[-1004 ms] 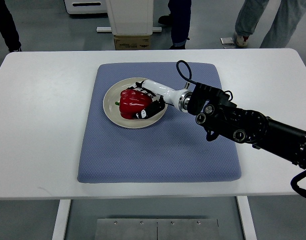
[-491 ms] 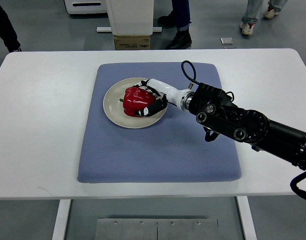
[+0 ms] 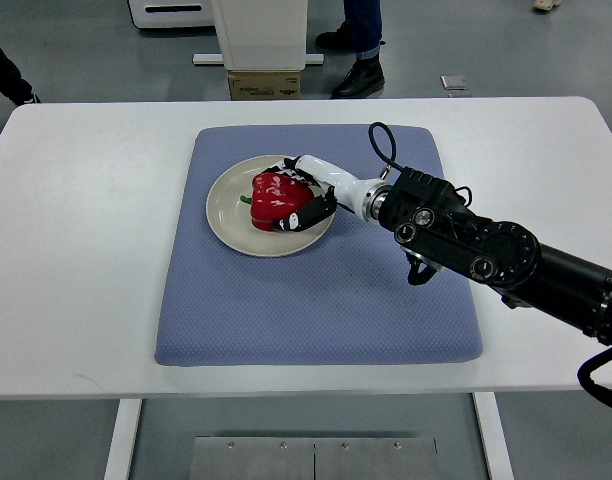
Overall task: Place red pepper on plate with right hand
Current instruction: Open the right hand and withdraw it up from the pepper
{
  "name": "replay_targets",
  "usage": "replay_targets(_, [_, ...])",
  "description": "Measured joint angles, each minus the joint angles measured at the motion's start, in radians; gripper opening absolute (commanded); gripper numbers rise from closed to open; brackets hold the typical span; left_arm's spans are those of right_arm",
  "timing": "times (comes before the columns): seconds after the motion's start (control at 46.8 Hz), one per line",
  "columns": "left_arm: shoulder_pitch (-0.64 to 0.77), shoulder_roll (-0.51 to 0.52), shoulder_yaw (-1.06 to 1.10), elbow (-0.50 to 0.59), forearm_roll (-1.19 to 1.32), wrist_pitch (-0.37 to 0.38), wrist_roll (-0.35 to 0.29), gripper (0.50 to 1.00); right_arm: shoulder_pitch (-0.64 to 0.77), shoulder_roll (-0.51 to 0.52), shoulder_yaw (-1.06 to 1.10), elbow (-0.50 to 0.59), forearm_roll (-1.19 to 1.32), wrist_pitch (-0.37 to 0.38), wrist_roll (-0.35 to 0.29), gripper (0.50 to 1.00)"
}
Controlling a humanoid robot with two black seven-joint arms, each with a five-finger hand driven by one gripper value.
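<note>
A black, jointed right arm enters from the right edge of the picture and reaches diagonally up and to the left. A loop of black cable arches above its wrist. The wrist narrows into a white forearm segment ending in the right hand, white with black fingers. The fingers are curled inward in a grasp, with the hand tilted low and pointing left.

A glossy red pepper lies on its side on the round cream plate, toward the plate's right edge, its green stem pointing left.
</note>
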Motion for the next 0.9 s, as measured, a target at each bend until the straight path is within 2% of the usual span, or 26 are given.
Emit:
replay_targets(0.214, [0.000, 0.000, 0.000, 0.000, 0.000, 0.000, 0.000, 1.000, 0.000, 0.000, 0.012, 0.002, 0.001, 0.000, 0.000, 0.995])
replay_targets(0.555, [0.000, 0.000, 0.000, 0.000, 0.000, 0.000, 0.000, 1.000, -0.034, 0.000, 0.159, 0.010, 0.005, 0.000, -0.003, 0.993])
replay_targets(0.897, [0.000, 0.000, 0.000, 0.000, 0.000, 0.000, 0.000, 1.000, -0.185, -0.062, 0.463, 0.013, 0.006, 0.002, 0.000, 0.993])
